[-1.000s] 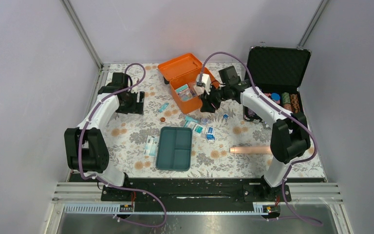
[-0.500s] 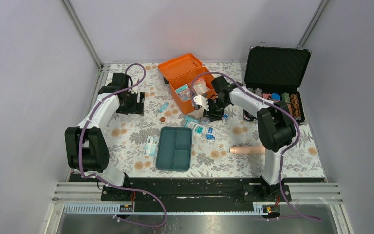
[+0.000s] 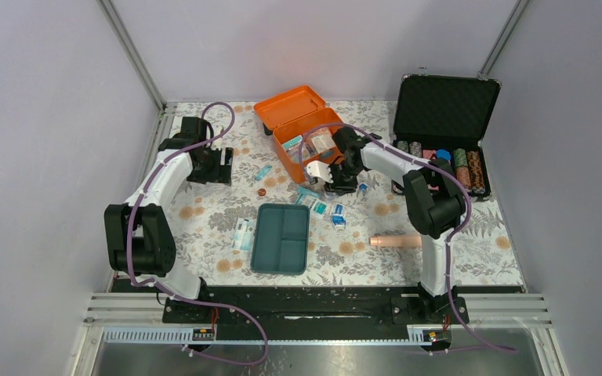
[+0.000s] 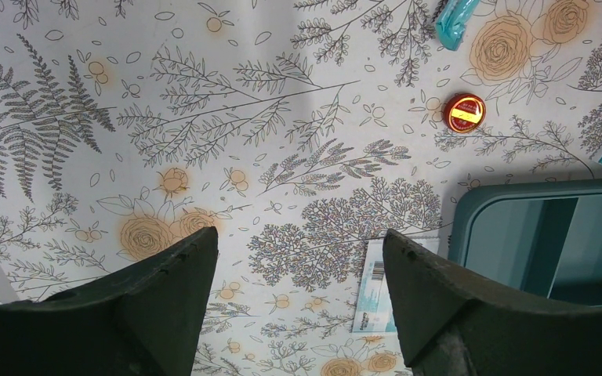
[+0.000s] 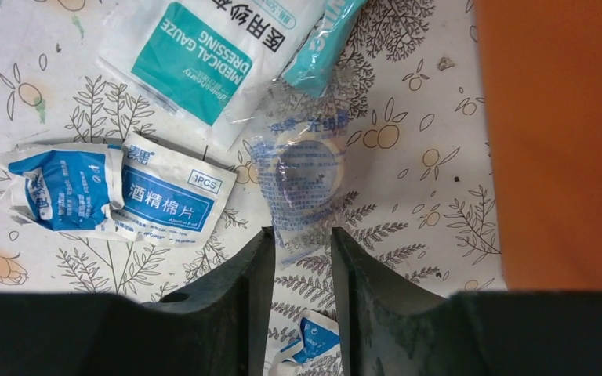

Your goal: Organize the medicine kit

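A robotics lab cell: plain walls (image 3: 47,117), aluminium frame (image 3: 132,55), arms (image 3: 161,176) bolted to a rail (image 3: 117,307).

Gripper (image 5: 299,244) over clear tape packet (image 5: 306,168)

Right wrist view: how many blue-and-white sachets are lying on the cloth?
3. A crumpled sachet at left; a flat sachet marked 1PCS touching it; a third sachet at the bottom edge, partly hidden behind the right tool. Others may lie outside the frame.
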